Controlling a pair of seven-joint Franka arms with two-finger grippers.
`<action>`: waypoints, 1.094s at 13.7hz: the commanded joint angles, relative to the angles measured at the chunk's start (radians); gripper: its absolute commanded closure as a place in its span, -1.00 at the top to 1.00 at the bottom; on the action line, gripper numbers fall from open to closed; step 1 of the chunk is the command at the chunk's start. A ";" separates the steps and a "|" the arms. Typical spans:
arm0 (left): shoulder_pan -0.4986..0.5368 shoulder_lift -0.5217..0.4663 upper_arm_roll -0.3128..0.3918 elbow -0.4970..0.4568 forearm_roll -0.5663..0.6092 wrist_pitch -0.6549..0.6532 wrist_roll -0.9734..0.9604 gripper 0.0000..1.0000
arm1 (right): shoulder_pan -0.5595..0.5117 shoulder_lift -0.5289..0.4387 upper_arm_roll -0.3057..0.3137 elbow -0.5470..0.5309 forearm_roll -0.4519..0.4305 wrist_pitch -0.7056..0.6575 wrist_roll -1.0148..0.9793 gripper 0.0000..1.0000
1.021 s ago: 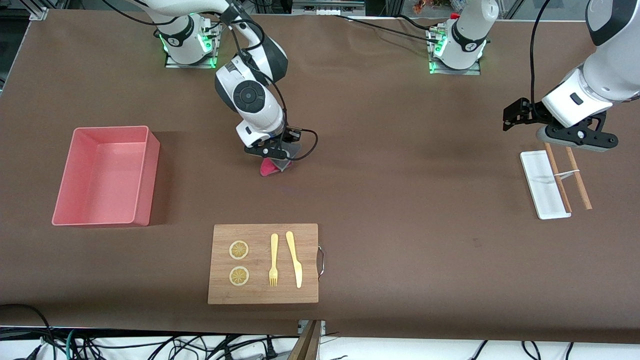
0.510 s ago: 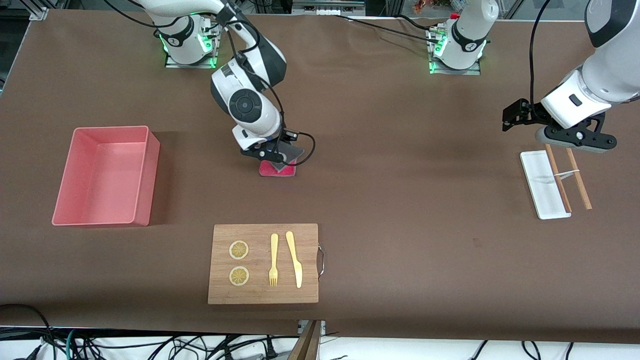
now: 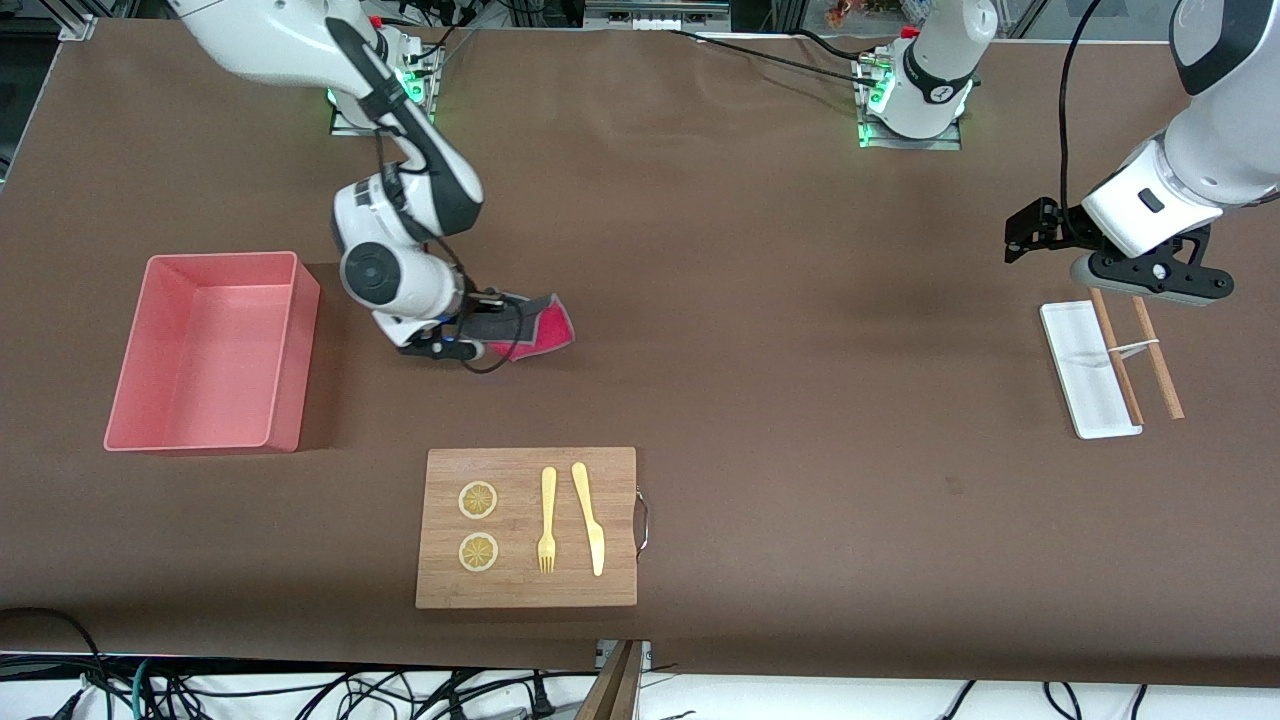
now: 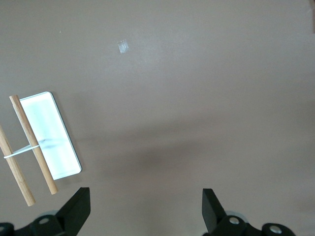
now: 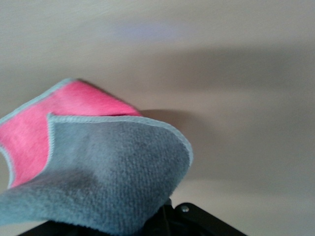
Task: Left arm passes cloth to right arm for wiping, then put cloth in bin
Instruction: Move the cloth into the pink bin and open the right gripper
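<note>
Cloth [image 3: 532, 327] pinched in the right gripper [image 3: 462, 338], grey face up over magenta, trailing from the fingers toward three o'clock in the front view, long axis roughly along the nine-to-three line; hangs low over bare table, whether touching it cannot be told; in the right wrist view, cloth [image 5: 98, 172] draped across the jaws, hiding them. Pink bin [image 3: 290, 262] at nine o'clock from the gripper, just beside the right arm's wrist, so the carry likely runs straight that way, cloth trailing. Wooden cutting board [image 3: 525, 590] nearer the front camera, at about five o'clock. Left gripper [image 3: 1040, 238] waiting with fingers [image 4: 78, 209] spread, empty, over table beside the white tray [image 3: 1062, 330] and chopsticks [image 3: 1158, 360]; well apart from the cloth.
</note>
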 commanded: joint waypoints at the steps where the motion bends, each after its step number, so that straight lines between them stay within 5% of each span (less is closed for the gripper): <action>1: 0.010 0.013 -0.008 0.031 -0.014 -0.023 -0.007 1.00 | -0.095 -0.050 -0.016 -0.059 -0.002 0.011 -0.222 -1.00; 6: 0.011 0.013 -0.008 0.030 -0.014 -0.026 -0.005 1.00 | -0.189 -0.093 -0.101 -0.060 -0.038 -0.011 -0.539 -1.00; 9: 0.011 0.014 -0.005 0.031 -0.014 -0.034 -0.005 1.00 | -0.216 -0.145 -0.108 -0.045 -0.116 -0.074 -0.565 -1.00; 15: 0.033 0.020 -0.002 0.030 -0.019 -0.057 0.004 1.00 | -0.224 -0.268 -0.111 0.061 -0.132 -0.305 -0.565 -1.00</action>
